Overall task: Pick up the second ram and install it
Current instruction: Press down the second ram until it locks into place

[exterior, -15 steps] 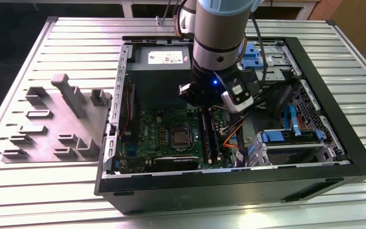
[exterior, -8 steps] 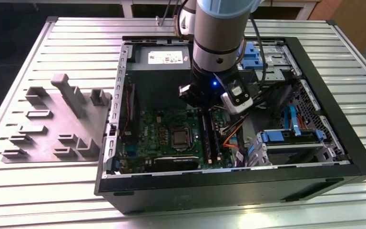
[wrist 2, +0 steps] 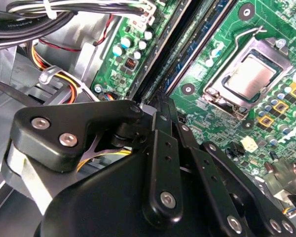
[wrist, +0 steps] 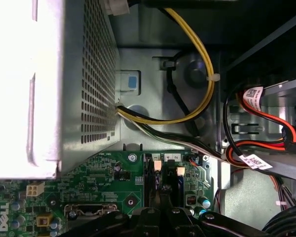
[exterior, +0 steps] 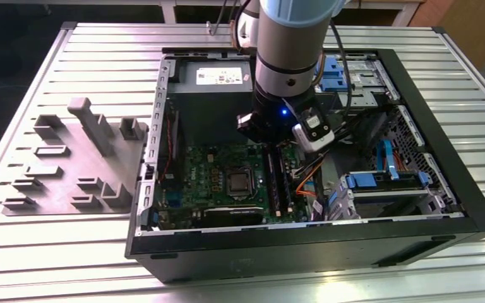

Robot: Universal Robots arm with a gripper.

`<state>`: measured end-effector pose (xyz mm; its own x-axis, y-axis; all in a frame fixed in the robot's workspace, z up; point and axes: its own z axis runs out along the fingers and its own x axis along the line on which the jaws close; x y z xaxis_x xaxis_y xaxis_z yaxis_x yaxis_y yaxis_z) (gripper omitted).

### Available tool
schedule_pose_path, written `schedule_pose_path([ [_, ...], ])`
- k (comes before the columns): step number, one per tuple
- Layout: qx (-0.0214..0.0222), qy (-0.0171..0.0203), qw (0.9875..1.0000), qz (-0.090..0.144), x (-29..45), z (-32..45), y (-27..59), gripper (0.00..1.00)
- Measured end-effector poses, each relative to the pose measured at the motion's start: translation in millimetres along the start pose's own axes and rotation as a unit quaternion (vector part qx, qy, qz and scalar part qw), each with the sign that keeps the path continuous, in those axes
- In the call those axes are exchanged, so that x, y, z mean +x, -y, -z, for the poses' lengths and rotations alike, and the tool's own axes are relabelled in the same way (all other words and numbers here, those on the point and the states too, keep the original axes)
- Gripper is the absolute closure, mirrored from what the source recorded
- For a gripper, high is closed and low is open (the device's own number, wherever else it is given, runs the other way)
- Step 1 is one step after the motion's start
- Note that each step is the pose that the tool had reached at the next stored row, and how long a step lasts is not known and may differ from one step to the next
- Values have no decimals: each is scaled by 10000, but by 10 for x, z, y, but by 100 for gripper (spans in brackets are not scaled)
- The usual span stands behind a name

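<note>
My gripper [exterior: 278, 146] hangs inside the open computer case [exterior: 444, 208], over the far end of the long black memory slots on the green board [exterior: 217, 170]. In both wrist views its fingers are shut, tips together, right at the slots [wrist 2: 163, 101] [wrist: 161, 192]. The second ram [wrist 2: 197, 42] is a thin dark blue-black strip that stands in a slot and runs away from the fingertips. It also appears as a dark stick [exterior: 274, 180] beside the processor socket. The fingertips touch its top edge near the slot's end latches [wrist: 157, 165].
A grey plastic fixture [exterior: 74, 158] with blocks lies on the table at the exterior view's left. The grey power-supply box [exterior: 213, 95] sits just beyond the gripper. Yellow and black cables [wrist: 197, 74] and red cables [wrist: 266, 118] run close by. The processor socket [wrist 2: 249, 79] is beside the slots.
</note>
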<state>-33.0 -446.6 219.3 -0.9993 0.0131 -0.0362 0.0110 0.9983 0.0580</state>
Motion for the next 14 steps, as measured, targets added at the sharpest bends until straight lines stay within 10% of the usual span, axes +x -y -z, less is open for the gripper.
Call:
schedule_pose_path([
  [14, 0, 5, 10000, 0, 3, -24, 1, 90],
])
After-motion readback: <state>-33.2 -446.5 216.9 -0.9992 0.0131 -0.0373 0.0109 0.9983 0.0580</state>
